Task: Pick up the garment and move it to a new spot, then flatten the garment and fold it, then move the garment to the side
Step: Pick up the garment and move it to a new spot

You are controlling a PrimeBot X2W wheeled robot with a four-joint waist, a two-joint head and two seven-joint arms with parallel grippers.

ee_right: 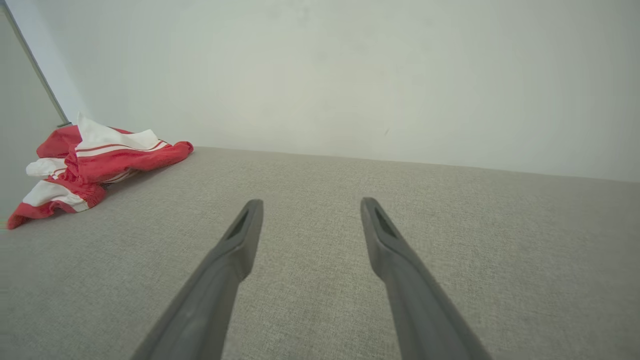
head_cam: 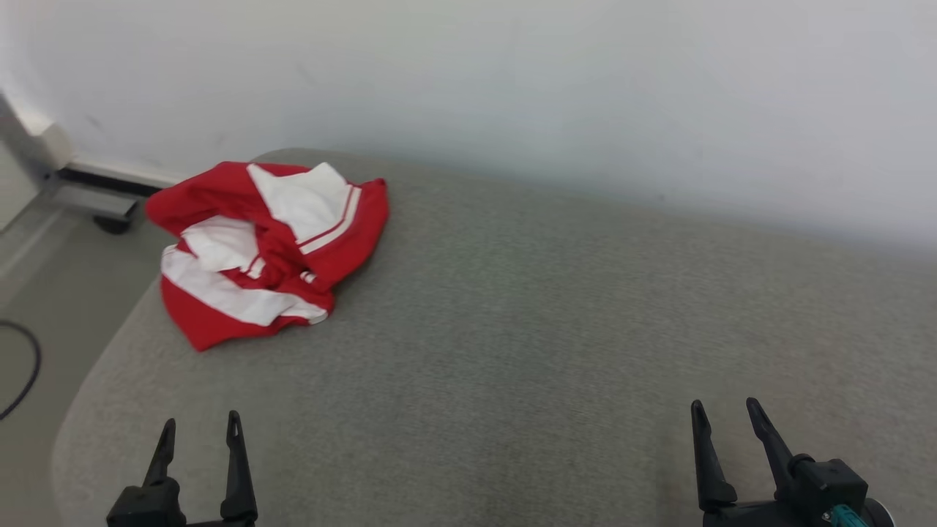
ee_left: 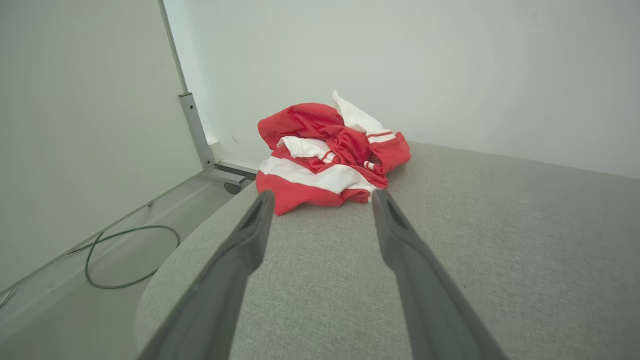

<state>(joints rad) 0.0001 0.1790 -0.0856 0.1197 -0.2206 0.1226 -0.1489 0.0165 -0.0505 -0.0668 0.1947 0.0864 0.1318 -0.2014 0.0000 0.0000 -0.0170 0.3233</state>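
A crumpled red and white garment lies bunched at the far left corner of the grey fabric surface. My left gripper hovers open near the front left, well short of the garment, nothing between its fingers. In the left wrist view the garment sits straight ahead beyond the left gripper. My right gripper stands open at the front right, far from the cloth. The right wrist view has the garment off at the left, with the right gripper over bare fabric.
A white wall runs along the far edge of the surface. Left of the rounded corner is floor with a dark cable looping on it, and a metal post foot stands by the wall.
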